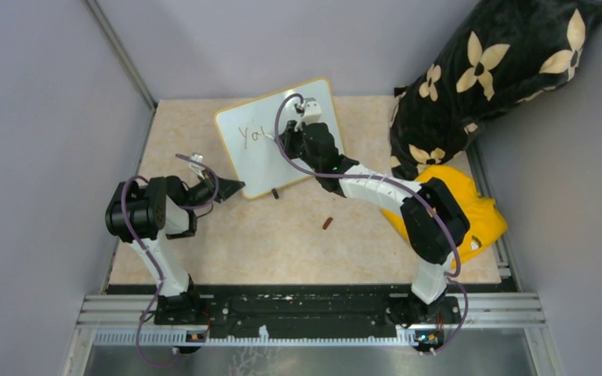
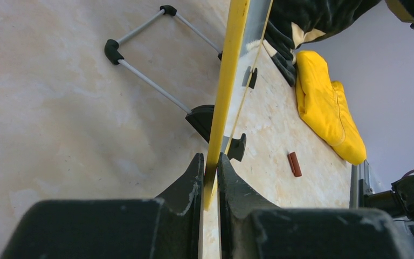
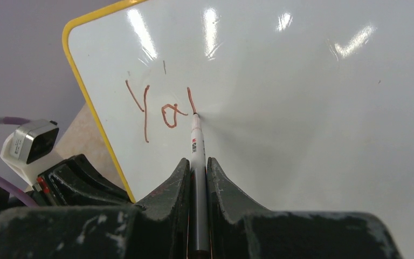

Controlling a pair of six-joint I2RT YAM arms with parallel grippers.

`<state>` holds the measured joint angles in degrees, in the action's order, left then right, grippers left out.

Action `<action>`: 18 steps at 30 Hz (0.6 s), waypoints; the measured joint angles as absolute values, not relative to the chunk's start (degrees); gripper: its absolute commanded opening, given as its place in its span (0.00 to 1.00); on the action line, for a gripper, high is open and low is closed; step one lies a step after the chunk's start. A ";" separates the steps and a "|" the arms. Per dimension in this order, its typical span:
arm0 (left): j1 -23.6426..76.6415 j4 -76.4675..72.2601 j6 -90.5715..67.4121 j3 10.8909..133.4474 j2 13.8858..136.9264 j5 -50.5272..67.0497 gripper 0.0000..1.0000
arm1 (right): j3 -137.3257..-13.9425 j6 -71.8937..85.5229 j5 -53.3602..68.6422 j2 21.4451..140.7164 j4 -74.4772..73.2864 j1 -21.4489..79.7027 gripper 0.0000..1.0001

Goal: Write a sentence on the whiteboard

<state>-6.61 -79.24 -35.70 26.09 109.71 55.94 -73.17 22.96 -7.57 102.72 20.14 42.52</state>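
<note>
The whiteboard (image 1: 255, 169), white with a yellow frame, stands tilted on the tan tabletop. My left gripper (image 1: 238, 187) is shut on its lower left corner; in the left wrist view the yellow frame (image 2: 227, 81) runs edge-on between the gripper's (image 2: 210, 162) two fingers. My right gripper (image 3: 197, 162) is shut on a white marker (image 3: 195, 139) whose tip touches the board (image 3: 302, 108). The sentence (image 3: 161, 110) reads "Ya" plus one fresh stroke, in reddish-brown. In the top view the right gripper (image 1: 284, 142) hovers over the board's middle.
A brown marker cap (image 1: 328, 223) (image 2: 294, 164) lies on the table in front of the board. A yellow cloth (image 1: 478, 215) (image 2: 329, 108) and a black flowered pillow (image 1: 502, 70) sit at the right. The board's wire stand (image 2: 151, 81) rests behind it. Grey walls enclose the table.
</note>
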 measured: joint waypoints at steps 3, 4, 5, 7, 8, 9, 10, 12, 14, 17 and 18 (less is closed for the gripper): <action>-6.48 -79.26 -35.70 26.15 109.69 55.94 0.00 | -72.14 23.24 -7.60 102.35 20.62 42.52 0.00; -6.46 -79.24 -35.70 26.15 109.69 55.94 0.00 | -71.85 23.27 -7.64 102.17 20.62 42.52 0.00; -6.46 -79.24 -35.68 26.15 109.69 55.96 0.00 | -71.55 23.33 -7.68 101.95 20.62 42.52 0.00; -6.46 -79.22 -35.64 26.15 109.69 55.96 0.00 | -71.07 23.40 -7.92 101.56 20.60 42.52 0.00; -6.46 -79.22 -35.53 26.15 109.69 55.99 0.00 | -70.78 23.44 -8.05 101.38 20.51 42.52 0.00; -6.46 -79.20 -35.44 26.15 109.69 55.96 0.00 | -70.54 23.46 -8.29 101.23 20.60 42.50 0.00; -6.46 -79.20 -35.33 26.15 109.69 55.96 0.00 | -70.39 23.49 -8.51 101.16 20.51 42.50 0.00; -6.46 -79.20 -35.27 26.15 109.69 55.99 0.00 | -70.00 23.64 -9.02 100.86 20.49 42.48 0.00; -6.46 -79.20 -35.16 26.15 109.69 55.99 0.00 | -69.76 23.66 -9.34 100.68 20.49 42.39 0.00; -6.46 -79.20 -35.09 26.15 109.69 55.99 0.00 | -69.76 23.66 -9.47 100.53 20.36 42.19 0.00; -6.46 -79.20 -35.09 26.15 109.69 55.99 0.00 | -69.76 23.66 -9.52 100.51 20.38 42.09 0.00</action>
